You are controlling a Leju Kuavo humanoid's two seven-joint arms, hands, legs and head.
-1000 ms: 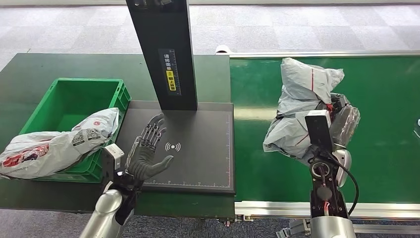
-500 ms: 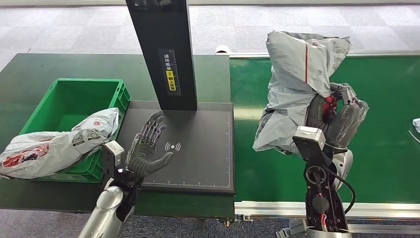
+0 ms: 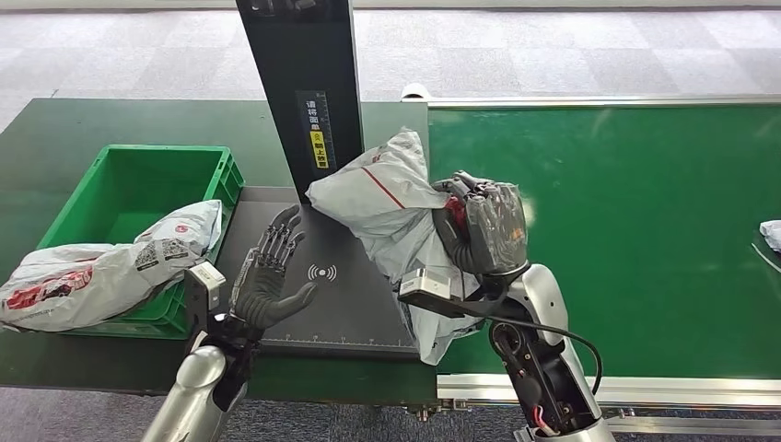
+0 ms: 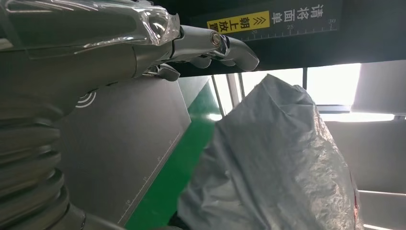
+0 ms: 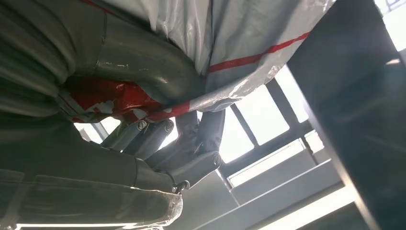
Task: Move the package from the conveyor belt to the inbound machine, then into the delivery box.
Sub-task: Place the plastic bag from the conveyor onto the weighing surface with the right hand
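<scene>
We've got the right hand (image 3: 483, 226) wrapped around the grey package (image 3: 387, 198), fingers closed on the bag's bunched plastic; in the right wrist view the fingers (image 5: 191, 143) curl under the red-striped fold, so that's a proper grasp. The package hangs off the surface, up above the right edge of the inbound machine (image 3: 368, 304), partly over its dark scan plate and partly over the seam with the green conveyor belt (image 3: 626, 212); its upper corner sits just beside the machine's black upright column (image 3: 308, 92), and we can't tell if they touch.

The left hand (image 3: 272, 276) hovers over the left part of the scan plate, palm turned toward the package, fingers spread and holding nothing; in the left wrist view the package (image 4: 277, 163) shows near its fingertips (image 4: 239, 52), apart from them.

Off to the left there's the green delivery box (image 3: 138, 203); a white printed bag (image 3: 101, 267) is draped over its front rim; a small pale scrap (image 3: 772, 232) lies at the belt's far right.
</scene>
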